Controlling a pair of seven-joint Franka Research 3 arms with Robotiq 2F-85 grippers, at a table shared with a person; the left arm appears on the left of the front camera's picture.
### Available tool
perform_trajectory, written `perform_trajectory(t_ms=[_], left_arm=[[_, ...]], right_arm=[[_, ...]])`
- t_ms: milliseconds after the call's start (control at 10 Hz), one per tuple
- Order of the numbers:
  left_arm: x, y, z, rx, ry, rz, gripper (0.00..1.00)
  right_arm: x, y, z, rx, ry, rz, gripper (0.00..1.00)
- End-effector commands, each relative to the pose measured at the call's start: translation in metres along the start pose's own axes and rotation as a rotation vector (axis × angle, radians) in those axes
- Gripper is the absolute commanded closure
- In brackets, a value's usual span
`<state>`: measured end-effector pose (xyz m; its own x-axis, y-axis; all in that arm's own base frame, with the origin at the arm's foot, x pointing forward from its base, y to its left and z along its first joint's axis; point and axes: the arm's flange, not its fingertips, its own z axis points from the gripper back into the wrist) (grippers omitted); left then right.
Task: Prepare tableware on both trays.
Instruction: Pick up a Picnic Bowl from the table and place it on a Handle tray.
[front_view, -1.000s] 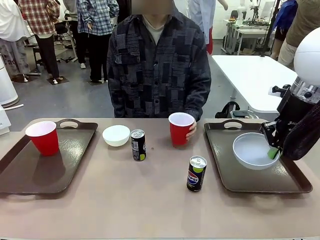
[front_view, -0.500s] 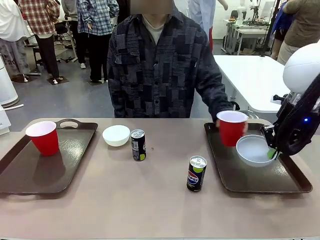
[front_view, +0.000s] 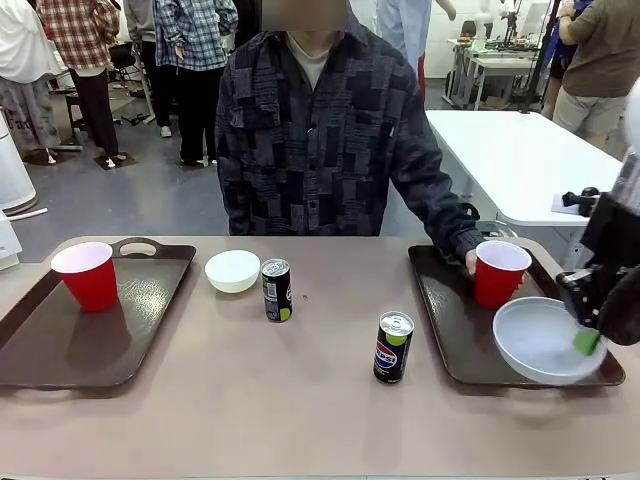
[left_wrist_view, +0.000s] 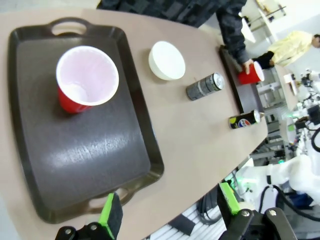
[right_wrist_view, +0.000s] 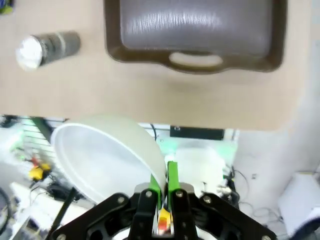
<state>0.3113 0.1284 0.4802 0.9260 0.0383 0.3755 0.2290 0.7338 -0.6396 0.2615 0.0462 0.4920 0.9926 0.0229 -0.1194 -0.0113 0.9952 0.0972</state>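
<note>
The left tray (front_view: 60, 345) carries one red cup (front_view: 88, 275). On the bare table stand a white bowl (front_view: 232, 270) and two dark cans (front_view: 276, 290) (front_view: 393, 347). A person's hand (front_view: 470, 262) holds the second red cup (front_view: 500, 272) on the far part of the right tray (front_view: 462, 330). My right gripper (front_view: 588, 340) is shut on the rim of another white bowl (front_view: 545, 342), held over that tray's near right corner. The right wrist view shows this bowl (right_wrist_view: 107, 150) pinched in the gripper (right_wrist_view: 164, 182). My left gripper (left_wrist_view: 167, 215) hangs open off the near side of the left tray (left_wrist_view: 75, 165).
Both cans stand between the trays, one (left_wrist_view: 205, 86) near the table's middle and one (left_wrist_view: 243, 120) closer to the right tray. The person stands at the far edge with one arm reaching over the right tray. A white table (front_view: 510, 150) stands behind.
The person carried the red cup from the table's middle onto the right tray. My right gripper moved the bowl toward the tray's near right corner.
</note>
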Motion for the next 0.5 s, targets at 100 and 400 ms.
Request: perform_trajectory(t_ms=[100,400], left_arm=[[-0.001,0.001,0.001,-0.016,-0.007,-0.006,0.00],[-0.001,0.001,0.001,-0.016,-0.007,-0.006,0.00]], right_arm=[[0.021,-0.022,-0.020,0.008,0.041,-0.052,0.92],[0.057,-0.033,-0.028,0.050,-0.007,-0.023,0.92]])
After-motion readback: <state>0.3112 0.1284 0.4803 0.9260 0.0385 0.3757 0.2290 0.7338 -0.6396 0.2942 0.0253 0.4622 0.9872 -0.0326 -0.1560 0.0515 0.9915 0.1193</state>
